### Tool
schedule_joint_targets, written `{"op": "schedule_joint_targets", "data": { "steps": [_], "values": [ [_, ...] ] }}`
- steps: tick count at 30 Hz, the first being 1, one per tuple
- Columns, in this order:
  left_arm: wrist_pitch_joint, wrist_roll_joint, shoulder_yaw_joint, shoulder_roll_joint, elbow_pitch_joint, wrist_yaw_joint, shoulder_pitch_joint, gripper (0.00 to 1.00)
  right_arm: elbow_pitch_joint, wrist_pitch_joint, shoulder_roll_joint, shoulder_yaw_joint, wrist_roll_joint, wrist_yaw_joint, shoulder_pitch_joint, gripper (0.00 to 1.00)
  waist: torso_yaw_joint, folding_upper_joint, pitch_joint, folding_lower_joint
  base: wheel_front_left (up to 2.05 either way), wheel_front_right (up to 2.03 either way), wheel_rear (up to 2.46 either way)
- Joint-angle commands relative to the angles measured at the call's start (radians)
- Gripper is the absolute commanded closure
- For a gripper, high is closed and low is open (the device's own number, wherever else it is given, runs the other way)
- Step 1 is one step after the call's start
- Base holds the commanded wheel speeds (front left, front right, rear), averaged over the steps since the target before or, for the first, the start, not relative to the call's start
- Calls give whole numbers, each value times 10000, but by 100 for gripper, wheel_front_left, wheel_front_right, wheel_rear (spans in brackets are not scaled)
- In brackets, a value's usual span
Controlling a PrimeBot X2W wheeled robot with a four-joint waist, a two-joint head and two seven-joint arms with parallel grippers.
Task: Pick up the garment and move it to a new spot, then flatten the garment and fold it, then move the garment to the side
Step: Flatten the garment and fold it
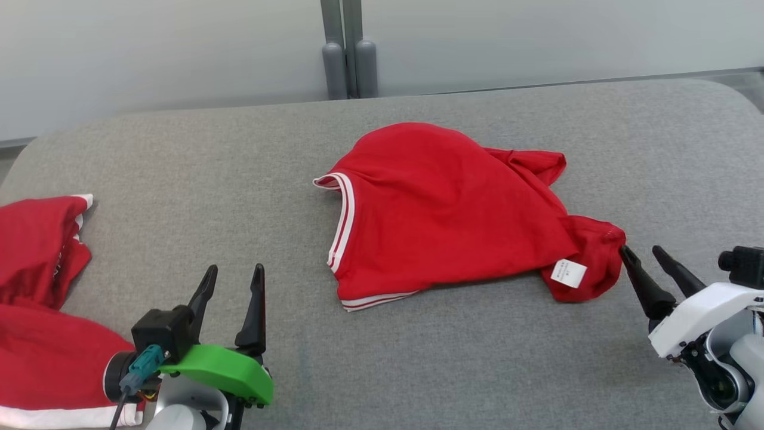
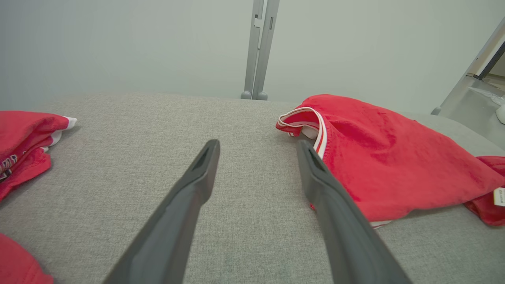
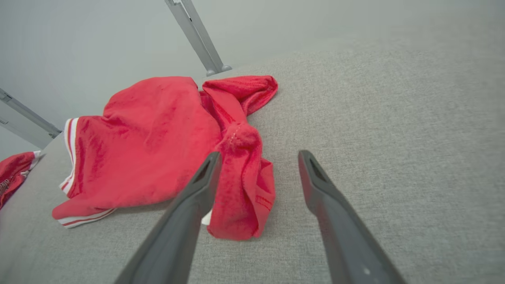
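Note:
A red garment [image 1: 444, 209] with white trim lies crumpled in the middle of the grey padded table [image 1: 239, 179]; a white label [image 1: 568, 273] shows at its near right corner. My right gripper [image 1: 641, 252] is open just right of that bunched corner, nothing between its fingers; its left fingertip touches the cloth's edge. In the right wrist view the garment [image 3: 158, 138] lies ahead and left of the right gripper [image 3: 258, 156]. My left gripper [image 1: 234, 273] stands open at the lower left, well short of the garment. In the left wrist view the garment [image 2: 378, 157] lies to the right of the left gripper [image 2: 258, 146].
Another red cloth [image 1: 42, 310] with white trim lies heaped at the table's left edge, close beside my left arm. A grey wall with a metal post [image 1: 349, 48] stands behind the table. Bare grey padding lies along the table's far edge and right side.

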Motion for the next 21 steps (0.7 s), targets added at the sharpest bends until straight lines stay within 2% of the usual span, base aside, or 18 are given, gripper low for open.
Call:
{"op": "schedule_joint_targets", "data": {
  "steps": [1,2,5,8,13,17,21],
  "values": [
    [-41,-44,71,106,-71,49,145,0,-226,-83,137,-503,-389,-3,270,0,-151,-1,-149,0,0,0,0],
    [-53,-57,78,120,-81,67,179,0,-385,-95,210,-884,-582,-3,309,0,-183,-1,-171,0,0,0,0],
    [-86,-91,97,138,-146,114,325,0,-1413,-77,1063,-2793,-1873,-3,1220,0,-308,-1,-296,0,0,0,0],
    [-45,-140,54,115,-217,115,373,0,-2380,-79,1877,-3860,-2951,-5,2012,0,-370,-1,-330,0,0,0,0],
    [143,-84,-152,150,-236,4,212,0,-3049,-81,2658,-4189,-3932,-3,2815,0,-464,-1,-282,0,0,0,0],
    [469,-292,-277,4,-197,-175,-128,0,-3202,-72,2802,-4245,-4175,-3,2843,0,-554,-1,-135,0,0,0,0],
    [1686,-611,-582,-101,293,-438,-784,0,-3296,1,2840,-4299,-4310,-3,2695,0,-710,-1,105,0,0,0,0]
  ]
}}
